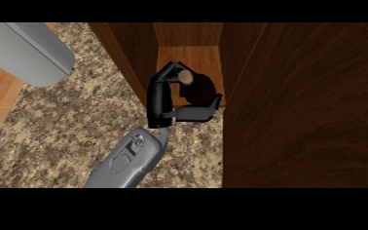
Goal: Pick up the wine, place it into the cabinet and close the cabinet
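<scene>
The wine bottle [200, 86] is dark with a tan cork top and is held in my hand at the front of the open cabinet [188, 53]. My left hand [156, 102] reaches in from the lower middle. Its fingers curl round the bottle's left side and neck, and its thumb wraps the near right side, hiding much of the bottle. My right hand shows nowhere.
The cabinet's dark wooden door [295, 107] stands open, filling the right side. The left cabinet wall [133, 53] rises beside my hand. Speckled stone counter [57, 131] spreads at the left. A large grey rounded object shows at the upper left.
</scene>
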Robot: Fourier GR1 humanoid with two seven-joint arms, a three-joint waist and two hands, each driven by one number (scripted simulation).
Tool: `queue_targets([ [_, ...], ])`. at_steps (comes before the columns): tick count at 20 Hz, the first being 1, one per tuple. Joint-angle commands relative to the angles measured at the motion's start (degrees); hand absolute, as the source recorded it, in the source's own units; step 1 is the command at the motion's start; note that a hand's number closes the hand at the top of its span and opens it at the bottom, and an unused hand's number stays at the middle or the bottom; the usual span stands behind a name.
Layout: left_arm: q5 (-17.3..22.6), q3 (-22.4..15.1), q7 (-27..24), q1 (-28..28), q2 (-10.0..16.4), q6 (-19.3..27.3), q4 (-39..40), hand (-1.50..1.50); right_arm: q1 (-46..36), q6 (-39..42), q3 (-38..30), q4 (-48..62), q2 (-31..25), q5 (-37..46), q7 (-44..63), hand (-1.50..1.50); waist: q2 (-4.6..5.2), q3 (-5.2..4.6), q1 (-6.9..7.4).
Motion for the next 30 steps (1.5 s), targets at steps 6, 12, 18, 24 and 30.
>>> queue_targets([
  [6,4.1,7.3,-7.3,-1.7,-0.1,-6.4,8.5,1.5,6.2,0.6,-0.8,-8.8,0.5,-4.7,0.9,-1.5,0.0,0.01,-0.08],
  [12,3.5,10.3,-3.7,-5.7,0.0,-8.7,11.7,1.5,5.1,0.2,-1.6,-7.3,0.2,-6.4,1.4,-1.5,-0.02,0.02,0.09],
  [18,6.2,13.8,-5.0,-9.0,0.0,-13.0,18.7,1.5,4.7,-1.7,1.3,-10.8,1.0,-3.6,3.7,-1.5,0.04,-0.01,-0.42],
  [24,8.2,13.5,-6.2,-15.4,-0.1,-9.7,26.8,1.5,0.3,-2.0,-0.2,-4.4,1.2,-4.7,1.5,-1.5,0.18,0.0,-0.52],
  [30,5.9,18.6,-14.6,-20.6,-0.1,-11.8,37.6,1.5,1.8,-0.7,1.6,-5.3,1.8,-4.0,0.5,-1.5,0.38,-0.01,-1.05],
])
